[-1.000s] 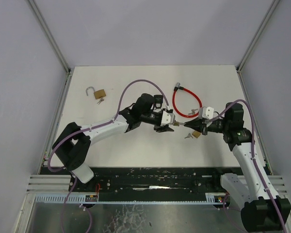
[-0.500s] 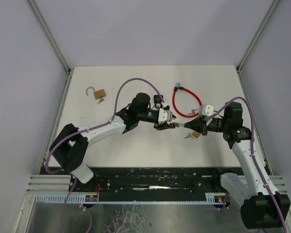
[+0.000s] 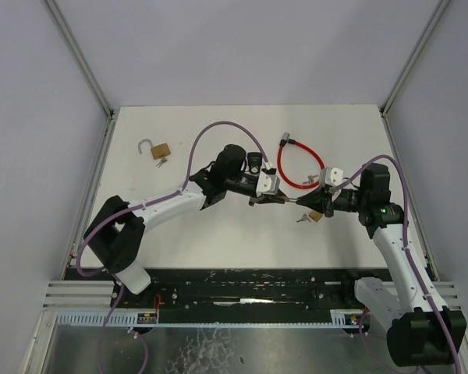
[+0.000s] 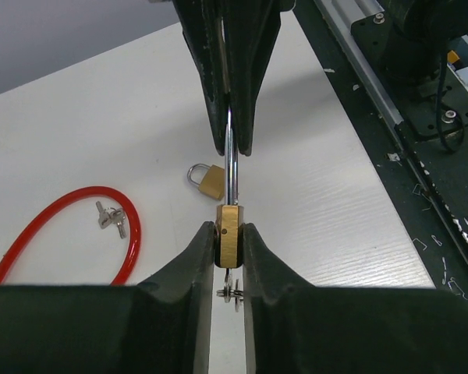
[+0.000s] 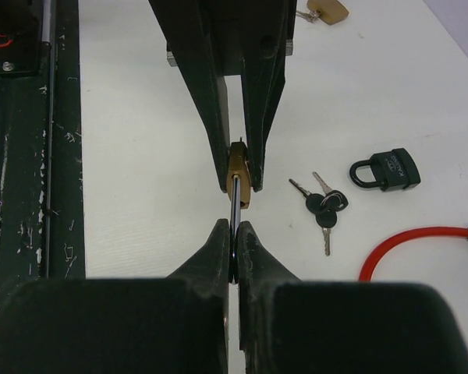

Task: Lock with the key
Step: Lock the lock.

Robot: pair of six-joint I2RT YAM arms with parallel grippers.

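Top cam high at rear, down over table (image 3: 234, 241); wrist cams close, head-on, same brass padlock (image 4: 228, 234) between.

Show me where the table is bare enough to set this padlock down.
Widest bare patch: the near table between the left arm and the black base rail. Also free: the far strip between the open padlock and the red cable lock. Crowded: mid-right, where the held padlock, the red cable lock and the small padlock cluster.

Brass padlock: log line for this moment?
left end effector: shut on brass padlock | right end effector: shut on shackle
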